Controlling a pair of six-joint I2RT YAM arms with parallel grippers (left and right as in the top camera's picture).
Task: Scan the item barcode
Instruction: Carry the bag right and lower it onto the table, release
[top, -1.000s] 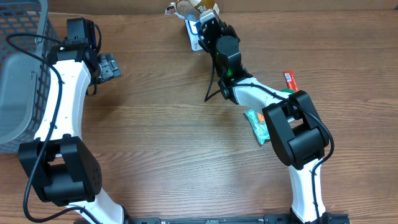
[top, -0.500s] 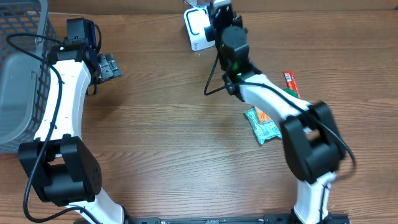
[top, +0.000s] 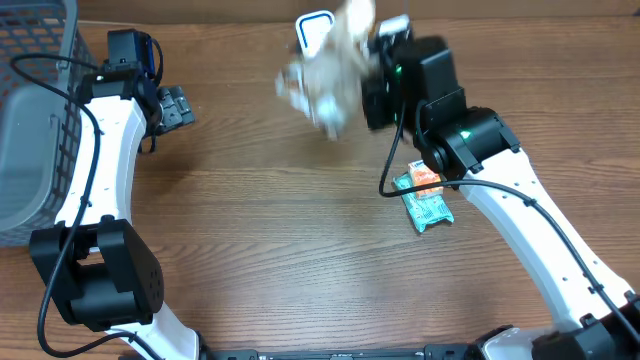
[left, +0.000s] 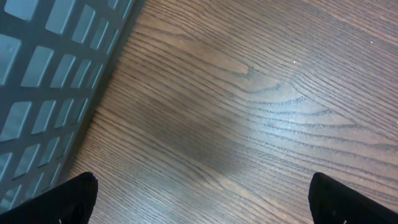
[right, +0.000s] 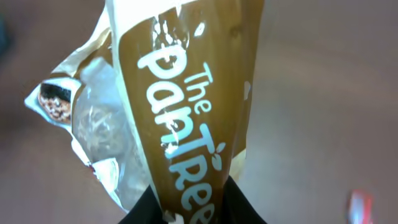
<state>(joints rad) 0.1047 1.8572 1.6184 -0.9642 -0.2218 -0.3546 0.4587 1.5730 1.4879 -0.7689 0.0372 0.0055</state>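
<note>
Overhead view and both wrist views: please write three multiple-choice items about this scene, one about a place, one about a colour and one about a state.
1. Where on the table does the grey basket stand?
A) at the left edge
B) in the centre
C) at the right edge

2. What colour is the lettered band on the snack bag?
A) blue
B) brown
C) red

3. How is the left end effector?
A) shut on a packet
B) shut and empty
C) open and empty

Key:
1 A, the basket fills the left edge of the overhead view.
2 B, the right wrist view shows white letters on brown.
3 C, its fingers stand wide apart with nothing between them.
</note>
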